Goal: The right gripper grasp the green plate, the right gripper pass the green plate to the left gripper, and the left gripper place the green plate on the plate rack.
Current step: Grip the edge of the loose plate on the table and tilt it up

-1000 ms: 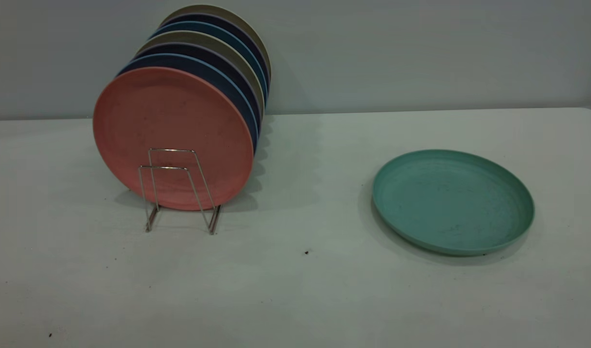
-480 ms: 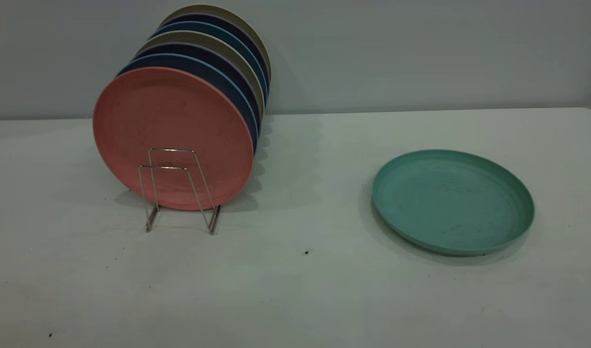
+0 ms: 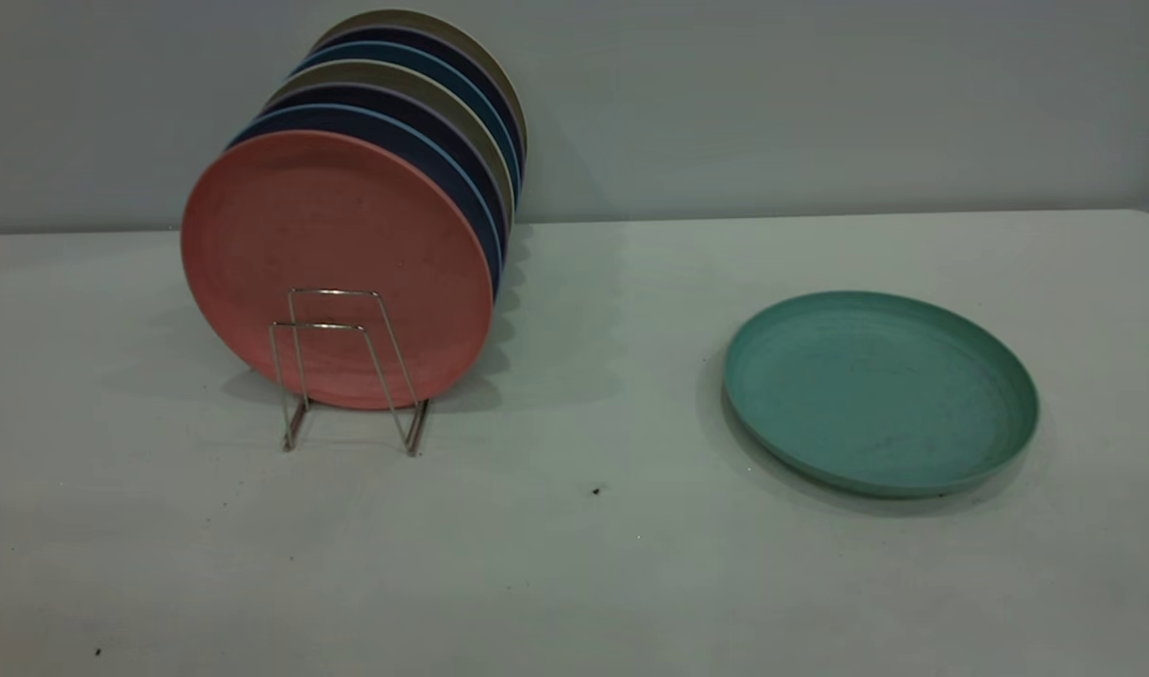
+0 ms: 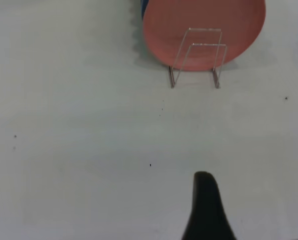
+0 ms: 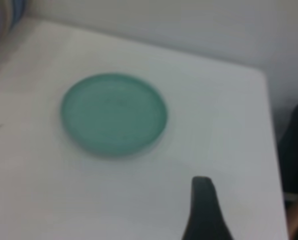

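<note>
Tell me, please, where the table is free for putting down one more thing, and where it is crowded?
Free: the wide table between the plate rack and the green plate, and all the front. Crowded: the back left, where the pink plate and other plates stand in the rack.

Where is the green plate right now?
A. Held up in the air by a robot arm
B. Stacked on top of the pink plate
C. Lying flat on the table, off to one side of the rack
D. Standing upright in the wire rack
C. The green plate lies flat on the table, apart from the plate rack, where the pink plate stands upright; nothing grips it.
</note>
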`<control>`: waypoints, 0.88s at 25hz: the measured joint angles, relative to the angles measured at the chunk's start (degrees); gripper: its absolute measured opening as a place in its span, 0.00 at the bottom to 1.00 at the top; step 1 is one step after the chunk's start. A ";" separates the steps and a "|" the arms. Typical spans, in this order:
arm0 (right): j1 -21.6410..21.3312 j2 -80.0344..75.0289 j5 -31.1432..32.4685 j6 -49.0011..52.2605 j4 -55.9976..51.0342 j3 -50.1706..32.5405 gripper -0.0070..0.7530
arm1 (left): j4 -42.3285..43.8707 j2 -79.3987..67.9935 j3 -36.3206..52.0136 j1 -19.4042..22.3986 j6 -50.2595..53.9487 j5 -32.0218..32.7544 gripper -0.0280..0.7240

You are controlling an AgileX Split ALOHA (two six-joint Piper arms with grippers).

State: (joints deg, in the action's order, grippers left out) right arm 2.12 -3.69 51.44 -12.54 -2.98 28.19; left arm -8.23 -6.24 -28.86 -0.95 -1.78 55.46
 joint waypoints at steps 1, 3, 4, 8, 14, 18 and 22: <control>0.00 -2.68 -1.56 0.43 0.20 0.00 0.69 | -0.29 -2.42 0.00 0.00 0.00 -1.83 0.76; 0.00 -8.88 -4.23 0.57 -1.23 0.00 0.69 | -1.36 -7.15 0.00 0.00 -0.51 -6.08 0.76; 0.00 -12.77 -5.35 0.30 -2.76 0.00 0.69 | -2.13 -9.87 0.00 0.00 -1.20 -7.90 0.76; 0.00 -28.43 -11.51 -2.75 -11.48 0.00 0.69 | -6.95 -19.92 0.00 0.00 -6.10 -15.77 0.76; 0.00 -50.76 -20.56 -17.43 -31.64 1.10 0.68 | -13.15 -28.85 0.00 0.00 -12.89 -22.21 0.76; 0.00 -64.38 -22.39 -31.90 -46.82 4.92 0.68 | -14.49 -30.40 0.00 0.00 -13.50 -23.57 0.76; -0.47 -78.78 -23.45 -42.37 -57.38 10.17 0.68 | -15.15 -30.46 -0.13 0.00 -13.52 -23.94 0.76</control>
State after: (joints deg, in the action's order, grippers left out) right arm 1.66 -82.47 27.98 -54.91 -60.35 38.35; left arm -23.38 -36.70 -28.99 -0.95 -15.30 31.52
